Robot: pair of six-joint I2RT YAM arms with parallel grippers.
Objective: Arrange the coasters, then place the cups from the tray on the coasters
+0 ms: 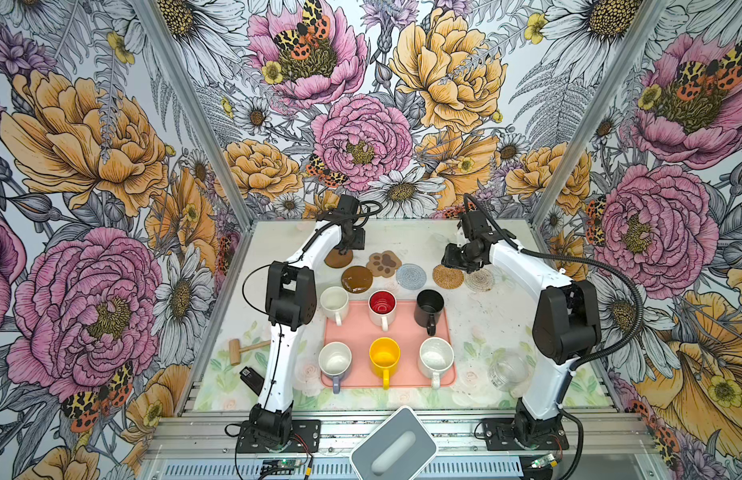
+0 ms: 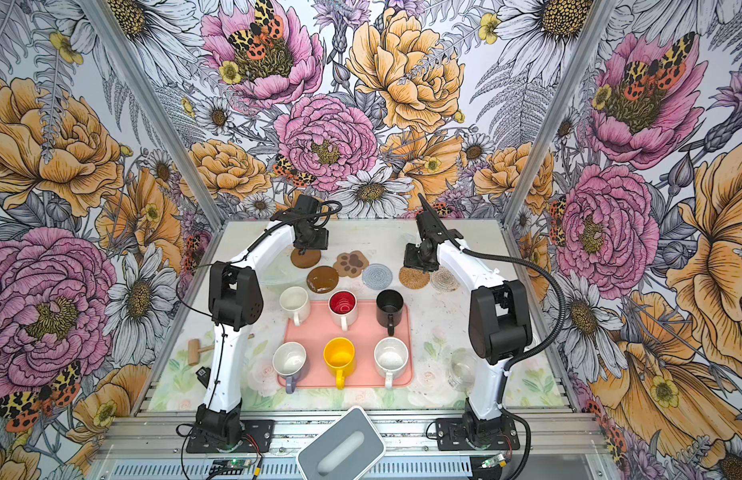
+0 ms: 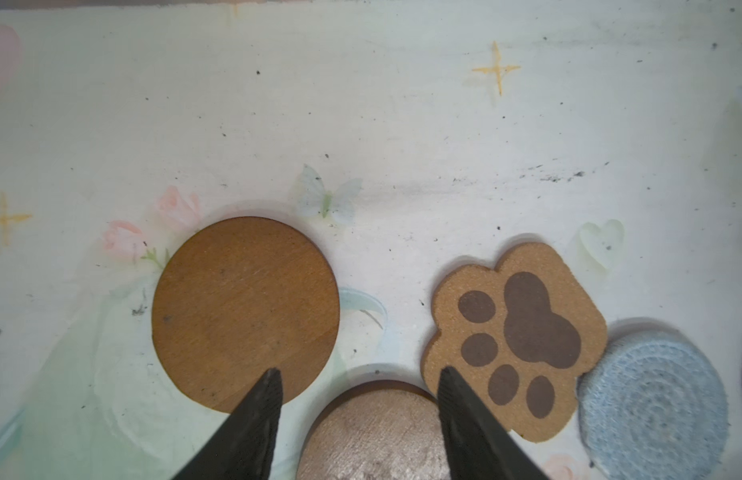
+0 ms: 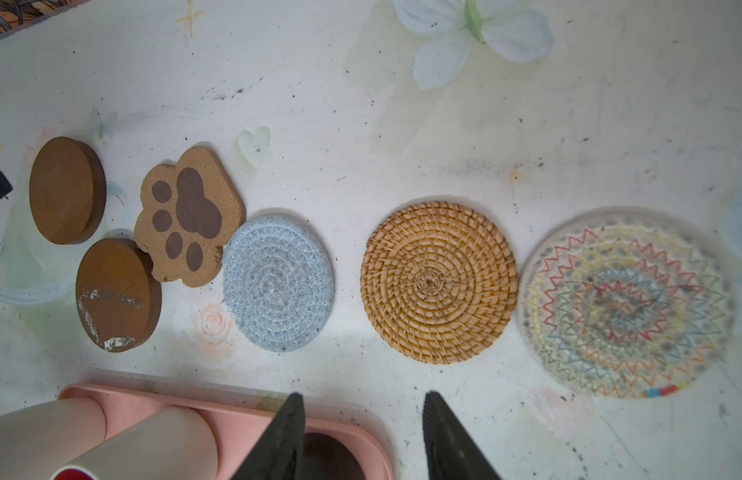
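— Six coasters [image 1: 411, 275] lie in a row beyond the pink tray [image 1: 402, 332]. Left gripper [image 3: 359, 370]?
— Parted, empty, straddling the gap between brown disc [image 3: 244, 311] and paw-print coaster [image 3: 519, 332].
— Right gripper [image 4: 364, 395]?
— Spread, holding nothing; the rattan coaster [image 4: 438, 282] lies just ahead.

Glossy brown disc [image 3: 373, 432] and grey-blue coaster [image 3: 651, 407] partly beyond the left wrist view's edge.

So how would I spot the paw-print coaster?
Start at the pink tray and look just beyond it, at the row of coasters. The paw coaster lies between a brown disc and the grey-blue round; it alone isn't round.
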